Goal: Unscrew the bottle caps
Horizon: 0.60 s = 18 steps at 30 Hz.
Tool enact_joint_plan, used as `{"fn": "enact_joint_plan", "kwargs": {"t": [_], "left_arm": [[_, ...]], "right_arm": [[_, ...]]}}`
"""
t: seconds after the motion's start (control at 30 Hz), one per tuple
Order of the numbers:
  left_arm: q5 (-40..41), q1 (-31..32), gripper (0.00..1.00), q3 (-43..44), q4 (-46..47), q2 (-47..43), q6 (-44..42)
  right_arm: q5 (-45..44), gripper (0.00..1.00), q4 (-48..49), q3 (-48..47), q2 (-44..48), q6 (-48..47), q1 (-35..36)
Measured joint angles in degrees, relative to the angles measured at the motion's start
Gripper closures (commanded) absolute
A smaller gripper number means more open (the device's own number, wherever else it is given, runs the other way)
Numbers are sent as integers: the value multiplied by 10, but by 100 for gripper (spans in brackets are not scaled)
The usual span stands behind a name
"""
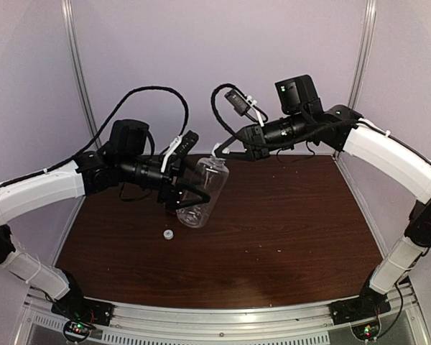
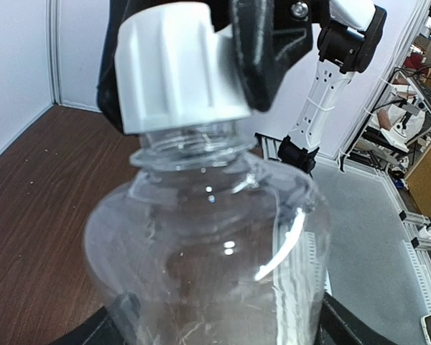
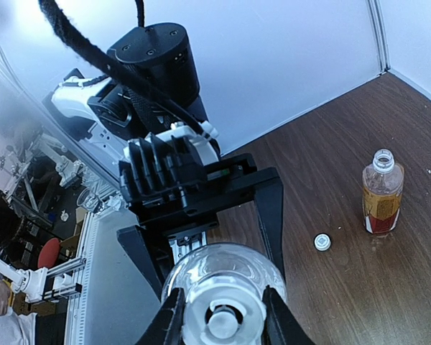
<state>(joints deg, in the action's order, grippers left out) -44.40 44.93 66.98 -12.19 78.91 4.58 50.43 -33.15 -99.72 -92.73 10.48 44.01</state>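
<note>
Judging by the open orange bottle on the desk's left side, with a loose cap just beside it, half the task looks done. The right end effector pinches the white cap of the clear bottle. The left end effector clasps that bottle's body, tilted, just left of centre. This cap looks loosened, not off. The desk's right half offers open room, but the back wall is close.
</note>
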Motion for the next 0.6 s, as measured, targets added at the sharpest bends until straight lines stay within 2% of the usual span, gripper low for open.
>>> {"fn": "enact_joint_plan", "kwargs": {"t": [0.27,0.43,0.5,0.6], "left_arm": [[-9,2,28,12,-5,18,1],[-11,2,44,12,-10,21,3],[-12,2,49,12,-11,22,3],[-13,2,55,12,-11,22,5]], "right_arm": [[3,98,-1,-2,-5,-1,1],[3,97,-6,-2,-6,-2,3],[4,89,-7,-2,-7,-1,3],[3,62,-6,-2,-7,3,3]]}}
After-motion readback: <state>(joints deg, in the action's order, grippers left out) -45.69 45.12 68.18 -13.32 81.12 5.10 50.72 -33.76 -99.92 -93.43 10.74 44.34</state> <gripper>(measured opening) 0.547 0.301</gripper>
